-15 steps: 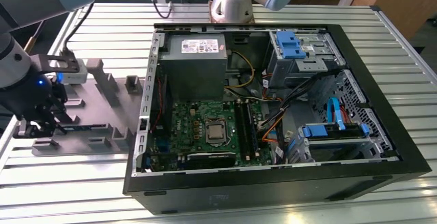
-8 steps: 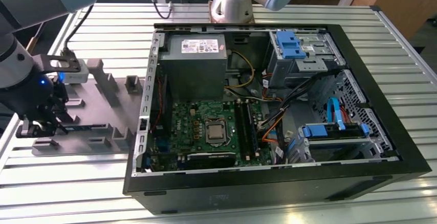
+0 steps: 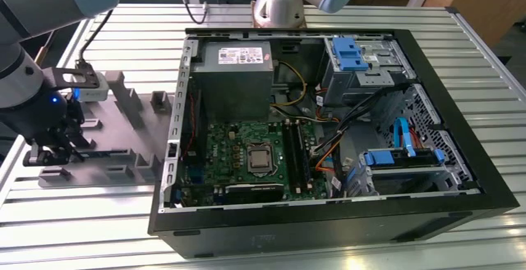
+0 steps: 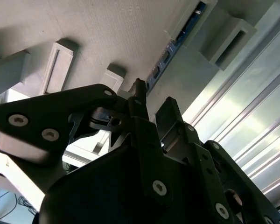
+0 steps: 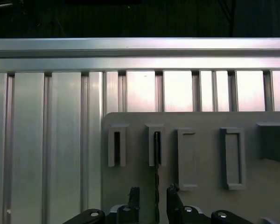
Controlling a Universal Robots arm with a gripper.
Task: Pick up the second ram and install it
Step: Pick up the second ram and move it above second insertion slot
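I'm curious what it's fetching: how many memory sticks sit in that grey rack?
1. The second ram stands on edge in the grey rack, at the exterior view's left, straddled by the open pincer. The arm hides part of it.

An open computer case (image 3: 329, 236) lies on the slatted table (image 3: 485, 54), a grey slotted holder (image 3: 144, 122) at the exterior view's left.

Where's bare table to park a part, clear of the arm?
Free: table slats between fixture and near edge, and the strip on the exterior view's right of the case. Crowded: fixture, with the gripper over it, and inside the case.
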